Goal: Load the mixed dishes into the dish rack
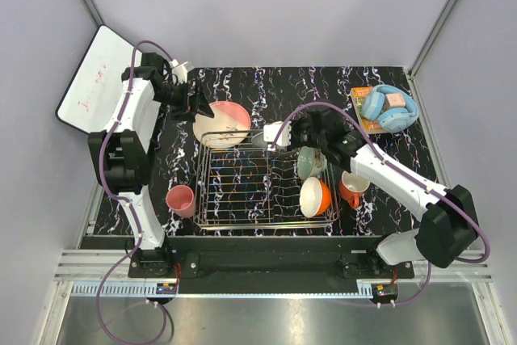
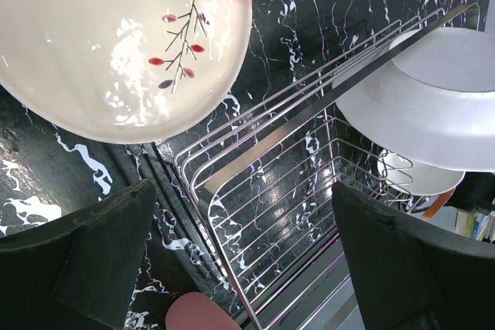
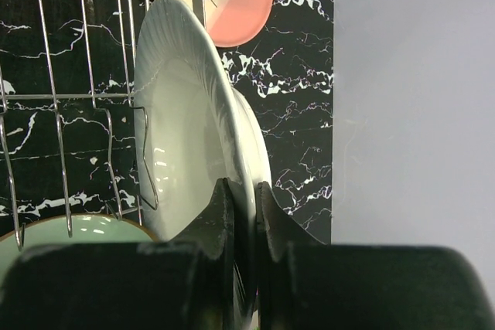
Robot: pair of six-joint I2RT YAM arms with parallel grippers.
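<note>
While left end effector [image 2: 246,237] gapes, right end effector [image 3: 242,205] clenches white plate [image 3: 186,133] rim.

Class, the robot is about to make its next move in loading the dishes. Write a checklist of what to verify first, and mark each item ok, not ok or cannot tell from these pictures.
1. Right hand grips the white plate firmly: ok, fingers pinched on its rim.
2. Free slots in the rack: ok, its left and middle are bare.
3. Green bowl is out of the plate's path: cannot tell, it sits close by.
4. Left hand is out of the way: ok, open and holding nothing, by the pink plate beyond the rack.
5. All dishes loaded: not ok, the pink cup, mug and pink plate lie outside the rack.
</note>
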